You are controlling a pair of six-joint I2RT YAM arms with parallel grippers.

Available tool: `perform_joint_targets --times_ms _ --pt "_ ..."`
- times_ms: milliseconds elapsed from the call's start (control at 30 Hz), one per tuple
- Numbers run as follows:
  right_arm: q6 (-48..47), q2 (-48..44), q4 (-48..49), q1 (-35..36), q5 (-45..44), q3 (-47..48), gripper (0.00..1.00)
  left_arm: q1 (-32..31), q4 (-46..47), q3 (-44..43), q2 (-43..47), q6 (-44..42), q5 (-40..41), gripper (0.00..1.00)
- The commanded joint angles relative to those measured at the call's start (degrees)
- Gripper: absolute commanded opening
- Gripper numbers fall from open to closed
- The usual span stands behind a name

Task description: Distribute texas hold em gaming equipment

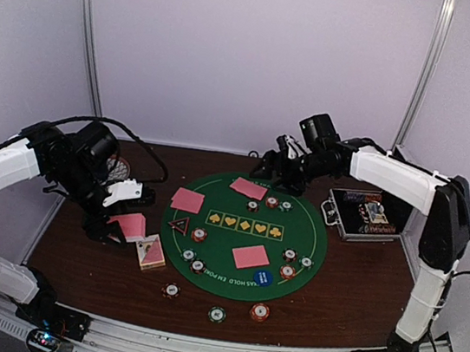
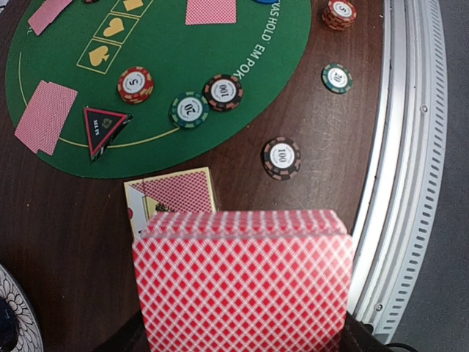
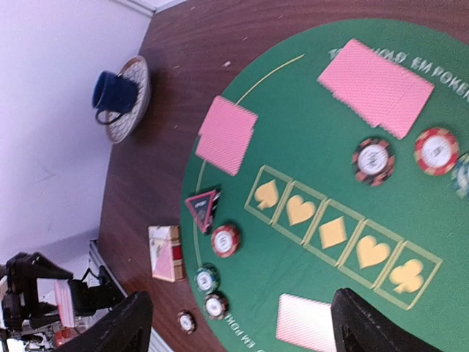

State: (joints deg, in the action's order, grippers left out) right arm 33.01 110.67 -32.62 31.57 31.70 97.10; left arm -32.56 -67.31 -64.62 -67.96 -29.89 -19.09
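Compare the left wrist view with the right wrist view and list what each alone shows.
Left wrist only: a green chip and a red chip on bare wood by the rail. Right wrist only: the club box and two chips beside the far cards. Both: the triangle marker, card box, green mat, held deck.

I read "HOLD EM POKER" on the mat (image 3: 293, 132), "100" on a dark chip (image 2: 282, 156), and "5" on a red chip (image 2: 135, 83).
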Motion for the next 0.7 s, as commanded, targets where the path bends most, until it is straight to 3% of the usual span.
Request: perform_joint_targets --times_ms 0,167,300,467,667 --pt "6.1 -7.4 11.2 6.8 1.1 -12.2 0.88 0.3 1.6 -0.5 1.1 0.2 -1.0 0.00" --pt "15.2 -13.3 23.1 12.9 1.2 -22.0 0.89 0.3 1.5 -0.3 1.2 0.1 -1.1 0.00" --pt "24.1 -12.1 36.6 17.5 4.1 -25.3 0.90 0.3 1.5 -0.4 1.0 0.0 -1.1 0.00" --pt "30.9 -5.6 47.7 22.8 6.9 -21.4 0.93 0.3 1.4 -0.7 1.1 0.1 -1.1 0.00" --pt "34.1 2.2 52.4 27.4 9.5 -15.0 0.93 0.3 1.4 -0.9 1.5 -0.1 -0.8 0.00"
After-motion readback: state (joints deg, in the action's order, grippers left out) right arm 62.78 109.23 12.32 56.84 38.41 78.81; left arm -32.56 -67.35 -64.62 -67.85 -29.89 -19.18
